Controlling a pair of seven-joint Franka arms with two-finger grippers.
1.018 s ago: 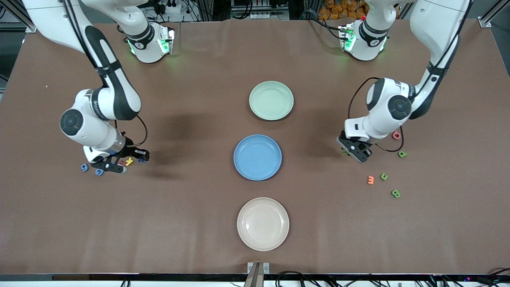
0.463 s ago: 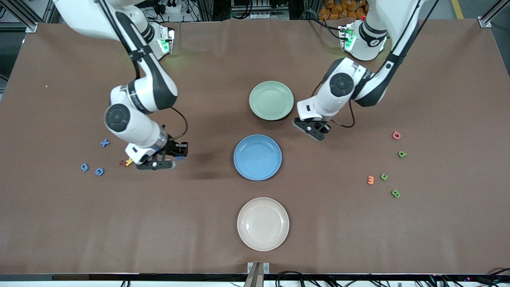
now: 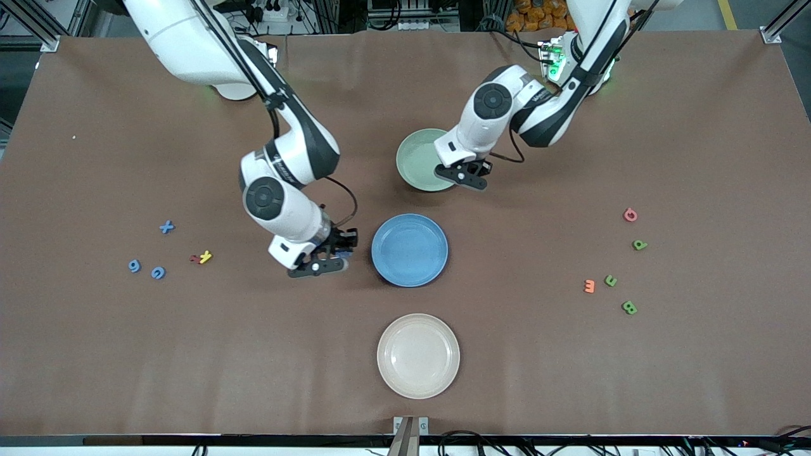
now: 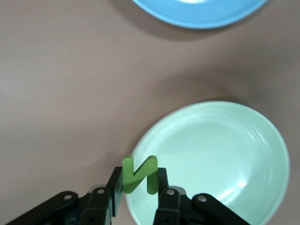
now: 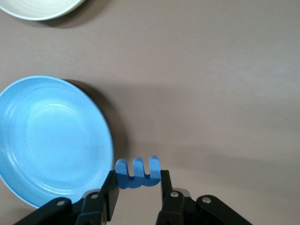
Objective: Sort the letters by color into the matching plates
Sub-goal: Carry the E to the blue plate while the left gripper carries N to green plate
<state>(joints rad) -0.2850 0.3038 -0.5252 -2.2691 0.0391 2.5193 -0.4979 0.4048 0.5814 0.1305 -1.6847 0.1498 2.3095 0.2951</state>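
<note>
Green letter N point(image 4: 139, 174) sits clamped between the left pincer point(image 4: 137, 199) fingers, up in the air over the rim of the mint green plate point(image 4: 225, 154); in front view that pincer point(image 3: 464, 174) hangs at the plate's point(image 3: 418, 161) edge twd the left arm's end. Blue letter point(image 5: 137, 172), 3-pronged, E- or M-like, gripped by the right pincer point(image 5: 137, 199), held over bare counter point(image 3: 253, 354) just beside the blue plate point(image 5: 51, 136). Front view: right pincer point(image 3: 320, 263) next to the blue plate point(image 3: 409, 250) on the right arm's side; blue bit barely shows betw the fingers there.

Both plates have nothing in them. Blue plate lies nearer the front cam than the green one; cream plate point(image 3: 418, 356) nearer still, all 3 roughly in a line mid-counter.

Loose pcs, right arm's end: blue X point(image 3: 166, 227), blue 9 point(image 3: 134, 266), another blue piece point(image 3: 158, 273) just beside it, w/ a yellow letter point(image 3: 206, 256) touching a small red piece point(image 3: 194, 258) near them.

Left arm's end: pink piece point(image 3: 630, 215), green piece point(image 3: 640, 244) a bit nearer the cam, then orange letter point(image 3: 589, 286) beside a green one point(image 3: 611, 280), and green B point(image 3: 629, 308) nearest the cam. All well apart from the plates.
</note>
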